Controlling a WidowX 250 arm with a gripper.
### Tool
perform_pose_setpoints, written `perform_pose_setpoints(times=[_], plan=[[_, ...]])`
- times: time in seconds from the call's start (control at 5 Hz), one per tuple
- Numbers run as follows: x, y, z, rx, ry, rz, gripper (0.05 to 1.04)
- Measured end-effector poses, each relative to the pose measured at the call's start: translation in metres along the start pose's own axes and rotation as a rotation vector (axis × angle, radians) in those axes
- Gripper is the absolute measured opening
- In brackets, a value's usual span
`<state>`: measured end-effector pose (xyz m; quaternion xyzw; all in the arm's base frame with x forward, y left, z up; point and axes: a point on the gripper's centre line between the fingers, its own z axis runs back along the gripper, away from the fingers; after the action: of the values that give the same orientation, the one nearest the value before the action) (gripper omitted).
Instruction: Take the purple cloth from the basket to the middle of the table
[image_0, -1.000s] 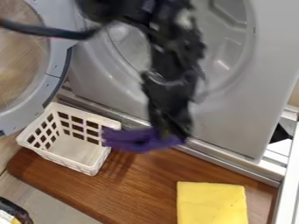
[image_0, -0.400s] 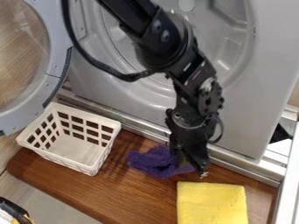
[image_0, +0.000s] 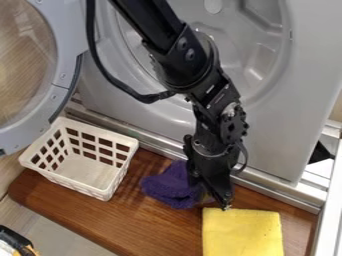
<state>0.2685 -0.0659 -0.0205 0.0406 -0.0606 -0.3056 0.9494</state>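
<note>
So at lower left there's the white plastic lattice basket (image_0: 80, 170), and nothing purple shows in it. Just right of that, below centre of the frame, the bunched purple fabric cloth (image_0: 172, 186) sits on the brown wooden bench (image_0: 143, 222), pretty much mid-bench imo. The black metal claw (image_0: 225, 204) hangs over the cloth's right side, and I can't tell if it's clenched on it or has let go. If a fold is snagged, lifting could drag the cloth off its spot. Further right, the flat yellow cloth (image_0: 242, 232) is right by the claw's tip, so a low sideways swing might nudge or ruck it up. As for which way the purple one points: no clear front or long axis, just a lump about as tall as wide, with its right side partly hidden.
</note>
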Motion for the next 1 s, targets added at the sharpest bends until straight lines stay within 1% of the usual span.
perform_pose_setpoints(times=[0.2, 0.4, 0.6, 0.8, 1.0], plan=[[-0.003, 0.000, 0.000, -0.005, 0.018, -0.005, 0.725], [-0.005, 0.001, 0.002, -0.008, 0.027, 0.000, 0.987], [-0.004, 0.000, 0.003, -0.017, 0.030, 0.001, 1.004], [-0.005, 0.002, 0.014, -0.030, 0.022, 0.030, 1.001], [0.001, 0.004, 0.035, -0.033, -0.002, 0.057, 1.001]])
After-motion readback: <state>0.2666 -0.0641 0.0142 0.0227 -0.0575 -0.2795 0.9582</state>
